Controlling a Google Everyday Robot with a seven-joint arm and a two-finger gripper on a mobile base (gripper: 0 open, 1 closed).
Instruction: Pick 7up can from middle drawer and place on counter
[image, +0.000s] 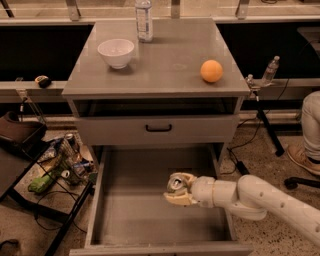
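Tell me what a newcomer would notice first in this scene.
First, the white arm's gripper, closed around the 7up can inside the open drawer at the bottom of the cabinet. Next, the bright orange at the right of the counter, with a white bowl and a clear bottle at its back left.
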